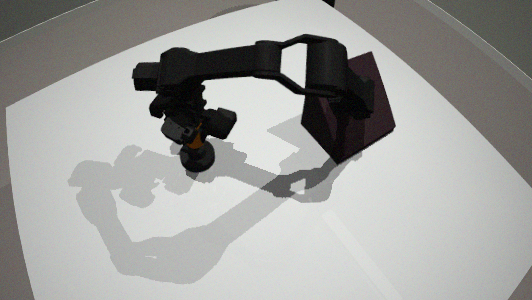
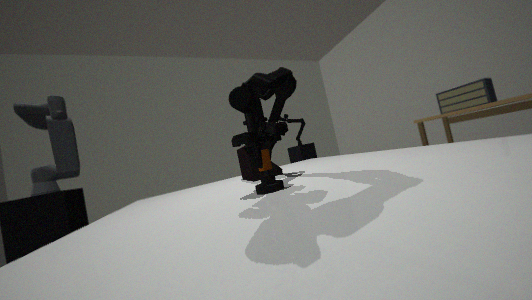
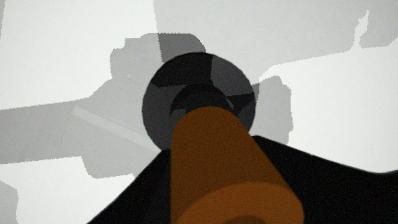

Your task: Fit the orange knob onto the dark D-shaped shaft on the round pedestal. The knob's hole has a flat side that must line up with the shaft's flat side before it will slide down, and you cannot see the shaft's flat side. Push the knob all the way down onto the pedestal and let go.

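The orange knob (image 1: 196,140) (image 2: 266,160) (image 3: 212,150) is held upright between the fingers of my gripper (image 1: 199,131) (image 3: 211,150), which is shut on it. The dark round pedestal (image 1: 197,164) (image 2: 270,187) (image 3: 156,107) stands on the table directly below the knob. In the wrist view the knob's lower end overlaps the near part of the pedestal's narrower raised middle. In the exterior view a dark narrow part shows between the orange and the wide base. The shaft and its flat side are hidden, and whether the knob's hole is around the shaft cannot be told.
A dark reddish slab (image 1: 372,115) stands near the arm's base. The arm's shadow (image 1: 165,255) (image 2: 290,245) falls across the white table (image 1: 425,225) (image 2: 150,240). Beyond the table are a grey robot arm (image 2: 62,145) and a wooden table (image 2: 475,114) with a drawer box.
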`<state>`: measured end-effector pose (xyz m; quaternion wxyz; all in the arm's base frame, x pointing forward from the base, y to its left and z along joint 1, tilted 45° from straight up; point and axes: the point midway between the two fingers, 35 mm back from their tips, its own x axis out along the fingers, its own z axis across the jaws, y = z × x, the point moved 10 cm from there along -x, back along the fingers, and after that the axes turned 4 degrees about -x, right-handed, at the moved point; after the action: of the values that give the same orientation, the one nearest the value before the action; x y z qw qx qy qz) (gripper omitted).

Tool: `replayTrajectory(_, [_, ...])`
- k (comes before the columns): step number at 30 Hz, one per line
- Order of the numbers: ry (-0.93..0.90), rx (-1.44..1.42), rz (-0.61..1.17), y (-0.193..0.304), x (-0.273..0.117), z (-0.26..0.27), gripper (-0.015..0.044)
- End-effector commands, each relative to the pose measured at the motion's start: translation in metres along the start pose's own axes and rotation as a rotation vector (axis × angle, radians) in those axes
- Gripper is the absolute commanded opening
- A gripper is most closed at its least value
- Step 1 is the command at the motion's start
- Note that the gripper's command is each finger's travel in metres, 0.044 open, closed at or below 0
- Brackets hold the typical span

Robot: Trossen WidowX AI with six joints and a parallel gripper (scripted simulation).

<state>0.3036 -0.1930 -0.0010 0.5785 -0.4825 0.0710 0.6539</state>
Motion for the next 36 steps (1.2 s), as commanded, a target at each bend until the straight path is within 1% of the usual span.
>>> replayTrajectory(1, [0.004, -0.006, 0.0, -0.0017, -0.0027, -0.0011, 0.0])
replayTrajectory(28, [0.004, -0.006, 0.0, 0.0, 0.0019, 0.0006, 0.0])
replayTrajectory(36, [0.004, -0.032, 0.0, -0.002, -0.003, -0.0016, 0.0])
